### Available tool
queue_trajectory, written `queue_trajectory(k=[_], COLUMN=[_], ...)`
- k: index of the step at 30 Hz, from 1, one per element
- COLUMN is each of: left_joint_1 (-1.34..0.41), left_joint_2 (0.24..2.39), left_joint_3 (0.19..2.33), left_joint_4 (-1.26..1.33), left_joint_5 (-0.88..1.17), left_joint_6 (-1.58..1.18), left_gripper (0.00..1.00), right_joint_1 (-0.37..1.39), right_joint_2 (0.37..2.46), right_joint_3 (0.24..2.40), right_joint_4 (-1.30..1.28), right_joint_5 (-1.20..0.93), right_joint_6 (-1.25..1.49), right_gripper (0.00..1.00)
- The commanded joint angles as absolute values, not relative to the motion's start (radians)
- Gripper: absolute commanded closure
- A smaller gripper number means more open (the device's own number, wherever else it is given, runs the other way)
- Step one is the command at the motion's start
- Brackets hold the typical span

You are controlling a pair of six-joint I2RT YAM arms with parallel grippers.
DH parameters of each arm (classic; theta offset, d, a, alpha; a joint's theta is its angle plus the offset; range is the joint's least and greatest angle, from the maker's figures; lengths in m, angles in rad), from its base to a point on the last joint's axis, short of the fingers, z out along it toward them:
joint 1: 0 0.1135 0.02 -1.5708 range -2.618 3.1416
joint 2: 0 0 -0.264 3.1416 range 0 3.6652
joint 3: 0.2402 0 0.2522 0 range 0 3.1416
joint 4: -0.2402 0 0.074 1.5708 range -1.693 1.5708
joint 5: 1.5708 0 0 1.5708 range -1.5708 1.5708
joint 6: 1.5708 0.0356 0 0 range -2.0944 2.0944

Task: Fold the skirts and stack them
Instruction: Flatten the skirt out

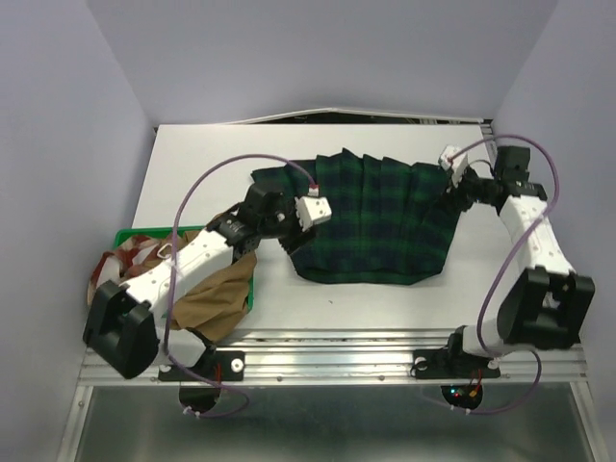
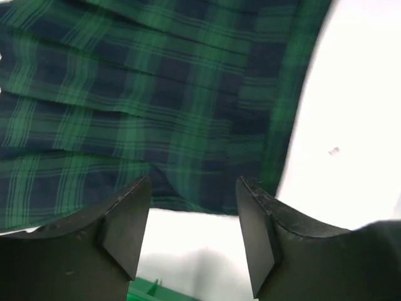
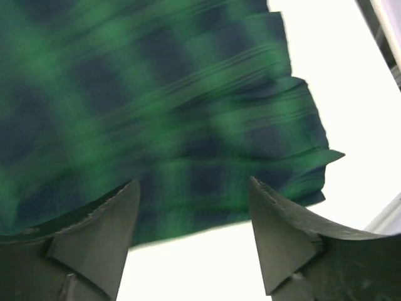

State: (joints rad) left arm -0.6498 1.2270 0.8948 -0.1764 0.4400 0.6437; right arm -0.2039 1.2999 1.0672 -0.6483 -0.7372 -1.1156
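The dark green-and-navy tartan skirt [image 1: 371, 217] lies spread flat in the middle of the table. My left gripper [image 1: 287, 239] is open and empty at the skirt's left edge. In the left wrist view its jaws [image 2: 194, 188] frame the hem of the tartan skirt [image 2: 156, 94] with bare table under them. My right gripper [image 1: 449, 200] is open and empty at the skirt's right edge. In the right wrist view [image 3: 194, 188] the tartan skirt [image 3: 156, 94] lies just ahead of it. The tan-brown skirt [image 1: 217, 294] and the red-and-cream checked skirt [image 1: 120, 262] lie heaped at the left.
A green plastic tray [image 1: 130, 234] stands at the table's left edge under the heaped skirts; its rim shows in the left wrist view [image 2: 147, 290]. Purple cables loop over both arms. A metal rail [image 1: 327, 361] runs along the near edge.
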Motion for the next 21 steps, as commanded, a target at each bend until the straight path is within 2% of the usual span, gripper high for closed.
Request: queue_trajectory(k=[1, 6, 10, 14, 16, 21], left_joint_1=[-0.588, -0.511, -0.509, -0.515, -0.522, -0.526], left_joint_2=[1.389, 1.606, 1.698, 1.753, 1.755, 1.838], left_joint_3=[1.049, 1.193, 1.241, 1.235, 1.207, 1.204], left_joint_4=[-0.141, -0.153, -0.173, -0.25, -0.288, -0.367], left_joint_5=[0.357, 0.388, 0.382, 0.371, 0.354, 0.262], left_joint_6=[0.343, 0.157, 0.156, 0.21, 0.262, 0.298], left_gripper=[0.36, 0.4, 0.41, 0.46, 0.51, 0.52], right_joint_1=[-0.21, -0.201, -0.201, -0.181, -0.17, -0.147], right_joint_2=[1.53, 1.745, 1.867, 1.862, 1.81, 1.691], right_joint_3=[1.303, 1.433, 1.462, 1.34, 1.208, 0.981], right_joint_4=[-0.529, -0.517, -0.567, -0.649, -0.675, -0.753], right_joint_5=[-0.779, -0.687, -0.652, -0.603, -0.572, -0.474], right_joint_6=[-0.749, -0.752, -0.79, -0.966, -1.035, -1.216], right_gripper=[0.3, 0.35, 0.39, 0.42, 0.43, 0.44])
